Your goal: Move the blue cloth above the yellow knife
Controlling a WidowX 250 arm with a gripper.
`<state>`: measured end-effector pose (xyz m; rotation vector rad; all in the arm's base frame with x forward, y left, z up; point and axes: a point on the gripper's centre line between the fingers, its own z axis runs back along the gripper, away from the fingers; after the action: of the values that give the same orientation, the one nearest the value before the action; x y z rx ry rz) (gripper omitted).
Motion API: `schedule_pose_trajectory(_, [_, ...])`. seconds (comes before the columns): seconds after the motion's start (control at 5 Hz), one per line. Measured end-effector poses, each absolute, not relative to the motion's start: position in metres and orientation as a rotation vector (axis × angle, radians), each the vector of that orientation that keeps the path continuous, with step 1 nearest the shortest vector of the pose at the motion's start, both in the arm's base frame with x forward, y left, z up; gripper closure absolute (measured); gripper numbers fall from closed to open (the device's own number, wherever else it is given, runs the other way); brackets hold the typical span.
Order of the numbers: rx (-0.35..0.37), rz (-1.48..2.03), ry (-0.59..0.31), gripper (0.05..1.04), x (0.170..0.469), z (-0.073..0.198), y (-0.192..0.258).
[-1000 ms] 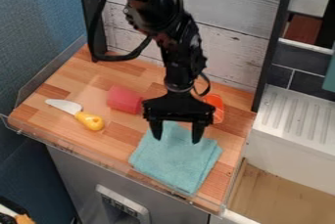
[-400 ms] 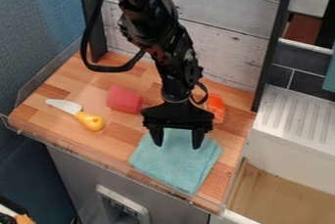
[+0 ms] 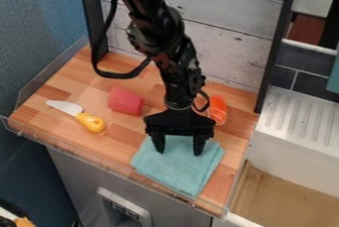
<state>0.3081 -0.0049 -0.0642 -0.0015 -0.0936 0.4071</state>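
Note:
The gripper (image 3: 179,152) hangs over the upper part of the blue cloth (image 3: 179,169), its two fingers apart and pointing down, with no cloth visibly pinched between them. The cloth lies folded flat near the front right of the wooden counter, its back edge partly hidden behind the gripper. Whether the fingertips touch it, I cannot tell. The knife, with a white blade and a yellow handle (image 3: 90,122), lies at the counter's left side, its blade pointing to the upper left.
A red cylinder-like object (image 3: 125,100) lies between the knife and the gripper. Behind the gripper's right side is an orange object (image 3: 217,109). A clear rim runs along the wooden counter's (image 3: 118,146) front and left edges. A white sink (image 3: 298,122) adjoins on the right.
The gripper has come down the view, lower over the cloth, in small steps, with its fingers still apart. Cloth, knife and red object have stayed put.

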Motion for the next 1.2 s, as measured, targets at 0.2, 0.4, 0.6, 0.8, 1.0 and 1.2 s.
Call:
schedule_pose_trajectory(0.2, [0.007,0.434,-0.093,0.083,0.313,-0.068,0.001])
schedule_pose_trajectory(0.4, [0.021,0.47,-0.092,0.083,0.321,-0.069,0.012])
schedule_pose_trajectory(0.6, [0.041,0.516,-0.092,0.083,0.333,-0.07,0.027])
schedule_pose_trajectory(0.8, [0.049,0.57,-0.118,0.083,0.348,-0.068,0.044])
schedule_pose_trajectory(1.0, [0.042,0.622,-0.127,0.083,0.364,-0.067,0.057])
schedule_pose_trajectory(1.2, [0.018,0.658,-0.126,0.083,0.379,-0.068,0.066])
